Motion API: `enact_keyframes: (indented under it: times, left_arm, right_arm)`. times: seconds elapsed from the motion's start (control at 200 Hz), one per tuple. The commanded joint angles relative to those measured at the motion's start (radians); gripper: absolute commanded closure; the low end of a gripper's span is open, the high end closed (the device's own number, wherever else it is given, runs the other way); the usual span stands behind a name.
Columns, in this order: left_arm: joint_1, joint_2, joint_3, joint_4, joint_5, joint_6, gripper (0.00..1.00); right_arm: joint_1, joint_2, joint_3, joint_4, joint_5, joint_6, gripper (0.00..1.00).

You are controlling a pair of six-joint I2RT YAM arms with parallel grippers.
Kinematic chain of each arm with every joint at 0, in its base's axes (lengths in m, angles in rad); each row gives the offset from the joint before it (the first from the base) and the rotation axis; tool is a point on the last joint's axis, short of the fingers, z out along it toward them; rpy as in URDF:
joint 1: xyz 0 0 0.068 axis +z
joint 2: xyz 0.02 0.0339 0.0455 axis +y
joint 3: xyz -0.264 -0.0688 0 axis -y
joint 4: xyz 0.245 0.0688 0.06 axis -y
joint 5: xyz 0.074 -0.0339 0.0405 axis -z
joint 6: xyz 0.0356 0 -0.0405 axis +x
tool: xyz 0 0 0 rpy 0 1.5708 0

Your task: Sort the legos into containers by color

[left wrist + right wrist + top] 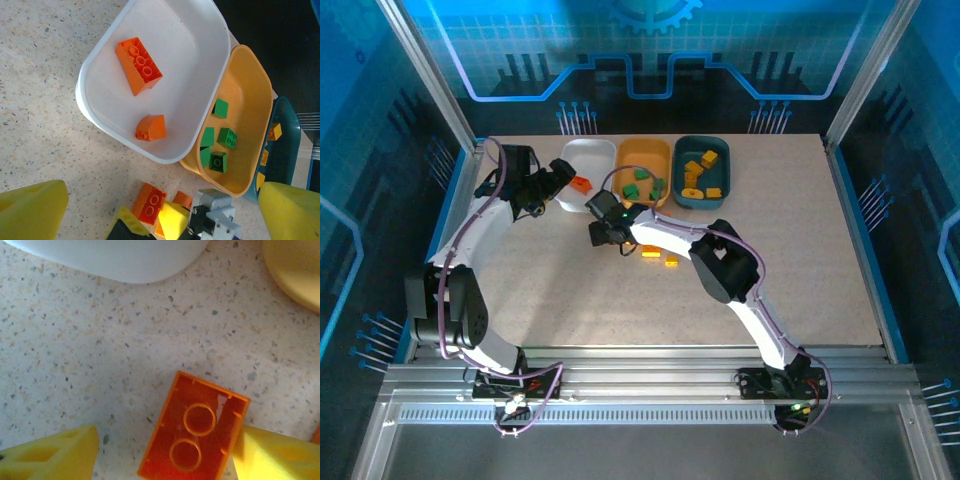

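The right gripper (pixel 167 447) has its fingers (pixel 50 455) spread around an orange-red brick (pixel 197 425) that lies hollow side up on the table (pixel 100 350). One finger touches a long side of the brick and the other stands apart from the opposite side, so nothing is pinched yet. The brick's long axis runs nearly along the fingers, so they would close across its short width, which looks a sound hold. The white tray (pixel 585 155) lies just far of the brick, its rounded near rim close by, and the orange-yellow tray (pixel 645 158) lies to the far right. The carry looks short: up, then far and slightly left over the rim. Room is the concern. The left gripper (pixel 164 184), fingers spread and empty, hovers at the white tray's left side, looking down on two orange-red bricks (pixel 139 65) in it, and is near the likely drop spot. Loose bricks (pixel 660 256) lie apart on the near right.
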Motion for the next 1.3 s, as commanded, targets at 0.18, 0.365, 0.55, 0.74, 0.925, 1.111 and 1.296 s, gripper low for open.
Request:
enact_keyframes:
  times: [0.18, 0.365, 0.55, 0.74, 0.925, 1.111, 1.296]
  left_arm:
    - [0.006, -0.015, -0.005, -0.010, -0.008, -0.004, 0.01]
    - [0.007, -0.005, -0.010, -0.004, -0.003, -0.009, 0.01]
    - [0.009, 0.009, -0.008, -0.001, 0.014, -0.018, 0.01]
    - [0.009, 0.015, -0.007, 0.001, 0.020, -0.013, 0.01]
    - [0.009, 0.020, -0.011, 0.014, 0.037, -0.017, 0.01]
    - [0.009, 0.025, -0.007, 0.017, 0.051, -0.018, 0.01]
    - [0.009, 0.023, -0.010, 0.024, 0.066, -0.022, 0.01]
  right_arm:
    - [-0.002, -0.010, -0.012, 0.038, 0.000, -0.027, 0.64]
    - [0.011, -0.154, -0.065, 0.097, -0.055, -0.100, 0.66]
    - [-0.047, -0.101, 0.051, 0.111, -0.103, -0.132, 0.67]
    - [-0.115, 0.061, 0.281, 0.046, -0.226, -0.167, 0.67]
    - [-0.143, 0.177, 0.479, -0.019, -0.254, -0.212, 0.66]
    - [-0.163, 0.288, 0.659, -0.080, -0.284, -0.210, 0.62]
    - [-0.157, 0.277, 0.707, -0.139, -0.260, -0.219, 0.32]
